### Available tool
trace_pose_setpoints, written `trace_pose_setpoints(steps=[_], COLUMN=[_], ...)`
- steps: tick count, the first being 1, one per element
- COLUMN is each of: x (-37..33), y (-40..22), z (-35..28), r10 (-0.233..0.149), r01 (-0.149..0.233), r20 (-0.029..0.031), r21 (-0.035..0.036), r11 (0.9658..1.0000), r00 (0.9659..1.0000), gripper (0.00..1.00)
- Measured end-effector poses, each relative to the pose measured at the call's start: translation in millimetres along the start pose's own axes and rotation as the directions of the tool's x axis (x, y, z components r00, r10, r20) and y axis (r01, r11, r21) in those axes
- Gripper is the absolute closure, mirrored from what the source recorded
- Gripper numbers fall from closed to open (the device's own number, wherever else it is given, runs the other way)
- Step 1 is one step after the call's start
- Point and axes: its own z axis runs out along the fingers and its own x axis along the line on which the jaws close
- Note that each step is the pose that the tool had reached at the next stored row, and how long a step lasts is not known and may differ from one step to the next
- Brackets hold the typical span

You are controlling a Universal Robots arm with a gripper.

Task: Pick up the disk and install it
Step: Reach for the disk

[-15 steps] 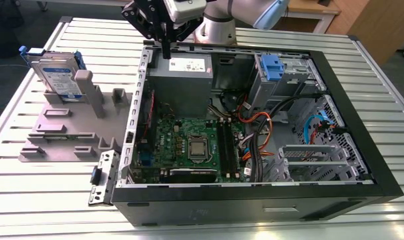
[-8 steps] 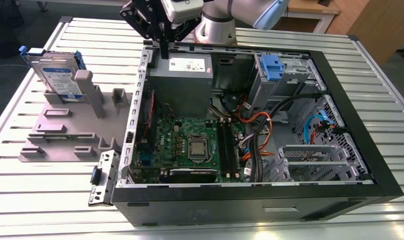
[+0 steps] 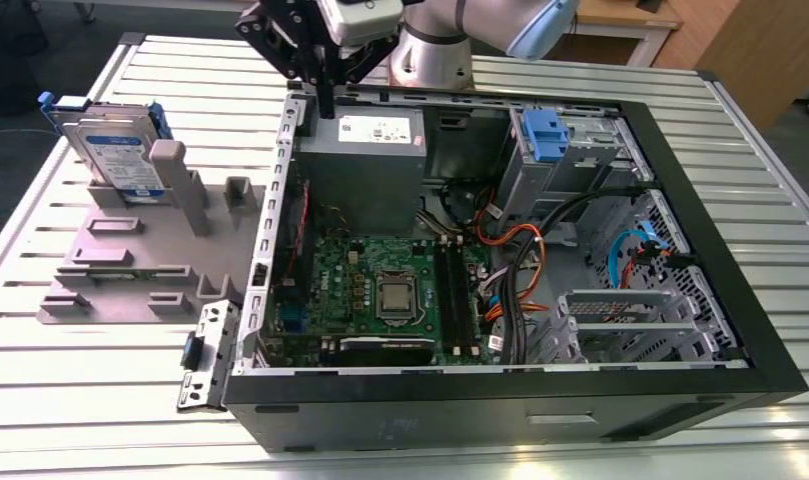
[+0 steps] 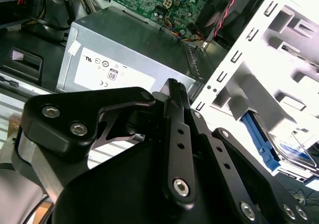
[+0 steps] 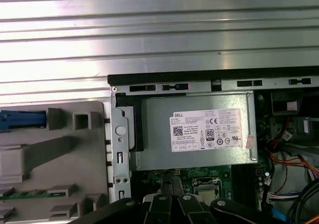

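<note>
Computer case (image 3: 511,395) lies open, and beside it, at the exterior view's left, the grey holder (image 3: 124,262) props the disk (image 3: 119,152) on edge. Likely stiff, weighty and shock-sensitive, the disk looks best gripped across its blue carrier sides. The gripper (image 3: 327,105), closed and empty, hangs over the case's rim.

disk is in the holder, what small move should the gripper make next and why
Probably shift toward the exterior view's left, to above the disk. The gripper hangs empty over the edge of the computer case, by the power supply, while the disk stands upright in the grey holder, untouched.
</note>
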Motion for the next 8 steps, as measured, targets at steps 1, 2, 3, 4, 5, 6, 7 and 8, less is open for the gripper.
trace_pose_setpoints(steps=[1,2,3,4,5,6,7,8], x=[0.6,1.0,1.4,1.7,2.1,2.3,8.2,13.9], y=[0.0,-0.1,-0.1,-0.1,-0.2,-0.2,-0.7,-1.1], z=[0.0,-0.1,-0.1,-0.1,0.0,0.0,1.2,1.0], r10=[0.0,0.0,0.0,0.0,0.0,0.0,0.0,0.0], r01=[0.0,0.0,0.0,0.0,0.0,0.0,0.0,0.0], r20=[0.0,-0.0001,-0.0001,-0.0001,0.0,0.0,-0.0001,0.0], r21=[0.0,0.0,0.0001,0.0001,0.0001,0.0,0.0001,0.0001], r11=[1.0,1.0,1.0,1.0,1.0,1.0,1.0,1.0], r00=[1.0,1.0,1.0,1.0,1.0,1.0,1.0,1.0], gripper=[0.89,0.89,0.89,0.89,0.89,0.89,0.89,0.89])
